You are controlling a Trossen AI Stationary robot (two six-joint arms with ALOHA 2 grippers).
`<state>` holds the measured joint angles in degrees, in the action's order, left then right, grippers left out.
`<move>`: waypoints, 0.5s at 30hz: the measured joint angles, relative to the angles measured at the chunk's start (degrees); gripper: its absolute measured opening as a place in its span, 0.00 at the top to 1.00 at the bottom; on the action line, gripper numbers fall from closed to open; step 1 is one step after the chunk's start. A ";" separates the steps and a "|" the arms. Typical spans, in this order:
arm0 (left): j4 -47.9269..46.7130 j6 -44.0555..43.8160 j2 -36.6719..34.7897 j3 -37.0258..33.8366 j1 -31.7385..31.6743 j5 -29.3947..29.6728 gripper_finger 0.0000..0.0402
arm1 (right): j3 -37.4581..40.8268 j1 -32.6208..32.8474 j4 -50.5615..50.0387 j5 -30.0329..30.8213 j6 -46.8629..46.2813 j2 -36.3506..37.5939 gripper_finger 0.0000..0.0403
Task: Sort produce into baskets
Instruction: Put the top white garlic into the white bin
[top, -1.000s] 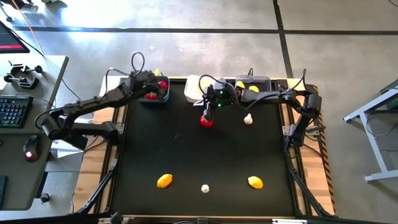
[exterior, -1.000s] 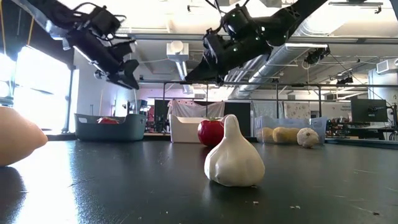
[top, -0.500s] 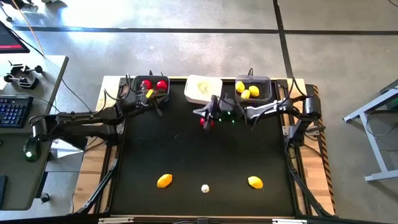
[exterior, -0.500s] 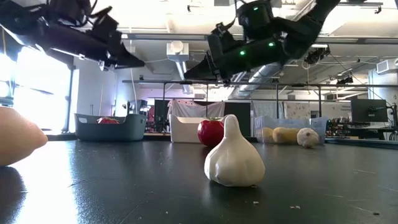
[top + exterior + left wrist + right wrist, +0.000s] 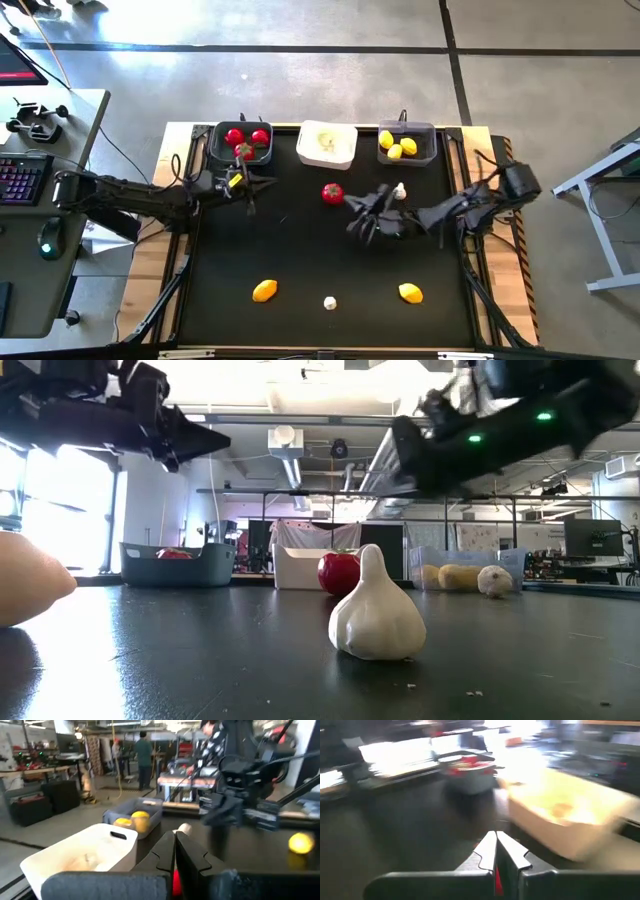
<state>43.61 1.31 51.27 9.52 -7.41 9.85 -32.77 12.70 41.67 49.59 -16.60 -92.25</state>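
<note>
From overhead I look straight down on the whole table [image 5: 300,260] and both arms. My low camera sits at tabletop height, very near a garlic bulb [image 5: 376,610], facing the white basket [image 5: 300,568] at the far edge. Each wrist camera looks forward past its own fingers. All four views share that white basket [image 5: 327,144].

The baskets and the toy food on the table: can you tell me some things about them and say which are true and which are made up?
1. The left grey basket holds red tomatoes. True.
2. The white basket sits between the two grey ones. True.
3. The right grey basket holds tomatoes. False: it holds yellow lemons.
4. No tomato lies on the black table. False: one tomato lies there.
5. Two lemons lie near the table's front edge. True.
</note>
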 joint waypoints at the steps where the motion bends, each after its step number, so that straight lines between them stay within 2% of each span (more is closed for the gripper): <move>1: 0.74 -0.52 -0.04 -0.37 0.38 0.07 1.00 | 1.12 1.24 -2.21 4.42 -2.64 1.59 1.00; 4: 0.91 -1.07 0.00 -0.47 1.20 0.31 1.00 | 3.80 3.91 -12.19 14.78 -15.17 6.32 1.00; 6: 1.10 -1.06 0.17 -0.48 1.41 0.39 1.00 | 4.86 4.38 -21.05 16.69 -25.19 9.42 1.00; 10: 1.42 -0.77 0.16 -0.48 1.50 1.25 1.00 | 5.59 3.61 -39.06 14.79 -43.72 13.35 0.99; 12: 1.34 -0.75 0.22 -0.48 1.49 1.27 1.00 | 5.59 2.73 -46.05 11.85 -49.67 14.27 0.97; 15: 1.34 -0.69 0.20 -0.48 1.50 1.27 1.00 | 5.59 1.13 -52.66 7.42 -55.27 14.37 0.88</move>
<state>44.95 0.62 51.46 9.04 -5.91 11.11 -27.18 13.83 -10.99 57.01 -71.87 -77.88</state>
